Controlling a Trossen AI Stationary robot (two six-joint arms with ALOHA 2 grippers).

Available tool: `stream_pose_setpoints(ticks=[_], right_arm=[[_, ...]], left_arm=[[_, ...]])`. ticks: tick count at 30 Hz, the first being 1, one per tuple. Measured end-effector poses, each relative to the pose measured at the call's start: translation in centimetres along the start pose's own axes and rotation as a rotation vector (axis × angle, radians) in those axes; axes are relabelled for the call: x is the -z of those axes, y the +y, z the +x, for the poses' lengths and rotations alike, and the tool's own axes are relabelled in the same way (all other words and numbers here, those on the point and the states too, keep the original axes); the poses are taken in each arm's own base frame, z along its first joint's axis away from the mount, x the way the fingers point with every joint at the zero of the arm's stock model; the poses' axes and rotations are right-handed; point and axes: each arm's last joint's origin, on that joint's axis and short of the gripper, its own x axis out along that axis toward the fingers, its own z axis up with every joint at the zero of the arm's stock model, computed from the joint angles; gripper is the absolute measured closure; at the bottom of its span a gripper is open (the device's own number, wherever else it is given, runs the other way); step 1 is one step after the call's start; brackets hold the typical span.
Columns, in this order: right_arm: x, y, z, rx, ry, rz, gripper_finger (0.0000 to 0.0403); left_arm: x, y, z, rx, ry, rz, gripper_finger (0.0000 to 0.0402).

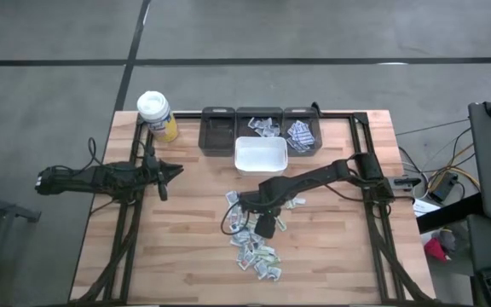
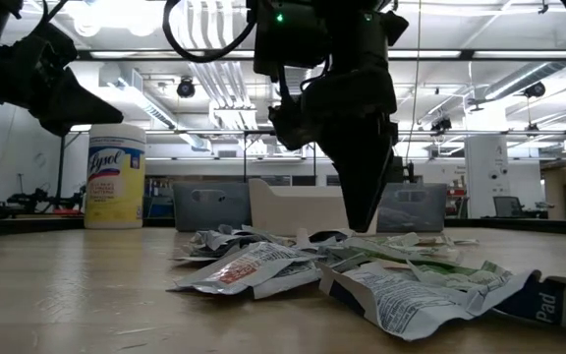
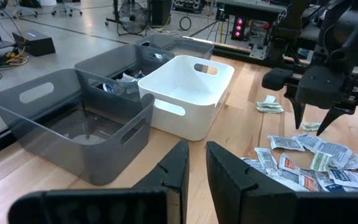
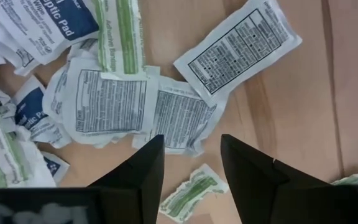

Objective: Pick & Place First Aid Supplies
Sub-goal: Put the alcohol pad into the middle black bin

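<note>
The first aid supplies, several small white-grey paper packets (image 1: 254, 243), lie in a loose heap on the wooden table in front of the white bin (image 1: 261, 156). My right gripper (image 4: 191, 163) points straight down, open, just over the heap's far part. A black-printed packet (image 4: 179, 118) and a small green-striped one (image 4: 191, 190) lie under the gap between its fingers. In the low view its fingertips (image 2: 362, 224) end close above the packets; I see no touch. My left gripper (image 1: 176, 170) waits at the table's left, its fingers (image 3: 178, 168) a narrow gap apart with nothing between them.
Three grey bins (image 1: 218, 134) stand in a row at the table's far edge; the middle (image 1: 261, 126) and right one (image 1: 300, 135) hold packets. A yellow bottle with a white lid (image 1: 156, 115) stands at the far left. Bare wood lies left of the heap.
</note>
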Motion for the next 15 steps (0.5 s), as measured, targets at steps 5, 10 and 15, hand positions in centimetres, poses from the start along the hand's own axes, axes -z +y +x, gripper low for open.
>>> stream_pose_setpoints(ticks=[5, 10, 15], right_arm=[[-0.1, -0.1, 0.7, -0.016, -0.032, 0.012, 0.0250], [0.4, -0.6, 1.7, 0.019, -0.034, 0.017, 0.0254], [0.7, -0.8, 2.1, 0.034, -0.032, 0.030, 0.0270]], left_arm=[[0.0, 0.0, 0.0, 0.000, 0.000, 0.000, 0.0349], [0.0, 0.0, 0.0, 0.000, 0.000, -0.001, 0.0349], [0.0, 0.0, 0.0, -0.001, 0.000, -0.001, 0.0349]])
